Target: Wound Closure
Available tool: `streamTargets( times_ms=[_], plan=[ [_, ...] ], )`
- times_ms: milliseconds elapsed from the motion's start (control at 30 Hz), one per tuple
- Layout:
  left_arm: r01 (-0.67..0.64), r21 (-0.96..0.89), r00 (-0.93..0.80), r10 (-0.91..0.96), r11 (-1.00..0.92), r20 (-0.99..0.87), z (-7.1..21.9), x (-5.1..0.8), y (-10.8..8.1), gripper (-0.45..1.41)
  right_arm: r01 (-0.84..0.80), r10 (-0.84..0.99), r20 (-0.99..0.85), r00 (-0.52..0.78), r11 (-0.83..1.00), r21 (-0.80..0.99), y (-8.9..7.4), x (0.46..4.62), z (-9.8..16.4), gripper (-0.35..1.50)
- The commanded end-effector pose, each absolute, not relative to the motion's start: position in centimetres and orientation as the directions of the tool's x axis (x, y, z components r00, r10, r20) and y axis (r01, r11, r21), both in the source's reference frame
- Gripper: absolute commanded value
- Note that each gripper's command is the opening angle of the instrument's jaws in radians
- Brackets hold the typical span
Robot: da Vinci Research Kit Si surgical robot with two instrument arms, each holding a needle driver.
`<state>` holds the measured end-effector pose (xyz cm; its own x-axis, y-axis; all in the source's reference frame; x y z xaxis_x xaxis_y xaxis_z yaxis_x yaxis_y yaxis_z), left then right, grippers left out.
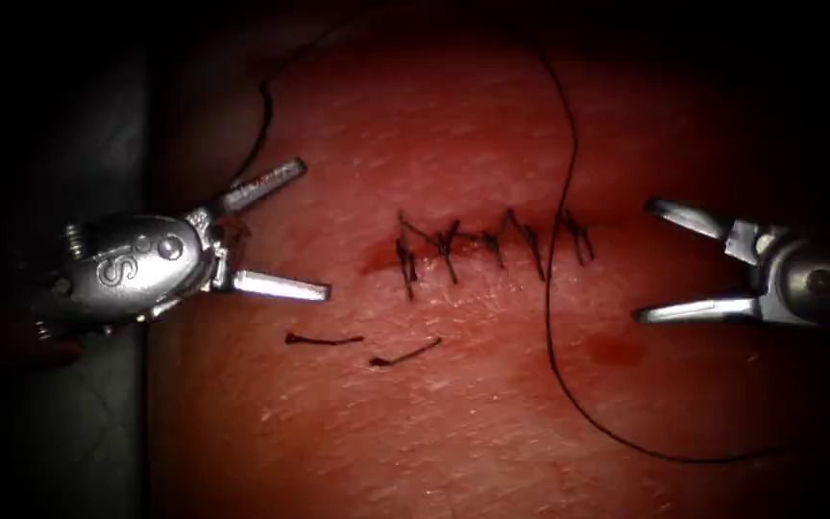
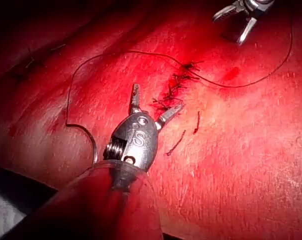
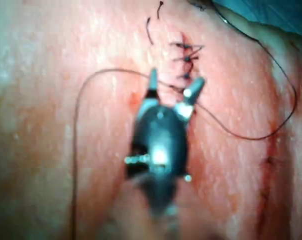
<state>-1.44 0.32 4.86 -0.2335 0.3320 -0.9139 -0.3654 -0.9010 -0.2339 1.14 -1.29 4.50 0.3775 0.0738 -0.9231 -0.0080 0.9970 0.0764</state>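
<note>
Tissue [image 1: 492, 413]: pork belly, reddish surface, under both tools.

Cut [image 1: 487, 245]: short, running left to right across the middle of the tissue in the endoscope view; crossed by a row of dark stitches [image 1: 449, 250] along its length. A smear of red fluid [image 1: 377, 261] sits at its left end, and a fainter red spot [image 1: 615, 349] lies on the tissue below its right end.

Left tool [image 1: 317, 231]: enters from the left of the cut, jaws spread wide in a V, one jaw angled up, the other pointing toward the cut. Nothing between the jaws. Tips stand near the left end of the cut, apart from it. Also seen in the left wrist view [image 2: 156, 100], jaws apart beside the stitch row.

Right tool [image 1: 644, 259]: to the right of the cut, jaws wide open, holding nothing. Tips near the right end of the stitch row, not touching it.

Thread [image 1: 559, 317]: long dark strand, comes down from the top, crosses the right end of the cut, then curves away across the lower right of the tissue. Held by neither tool.

Cut ends of thread: two short dark pieces lying loose on the tissue below the cut, one [image 1: 324, 339] just under the left tool's lower jaw, the other [image 1: 405, 354] beside it to the right.

Needle: cannot be made out.
</note>
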Motion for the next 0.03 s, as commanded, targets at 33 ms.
streamTargets(
  times_ms=[33],
  plan=[
    [-0.363,-0.235,-0.231,0.332,-0.902,-0.915,4.94,-1.51,0.30,0.57,-0.006,0.076,-0.924,0.375,0.997,0.080,-1.39,1.21,4.54,1.01]
  ],
)
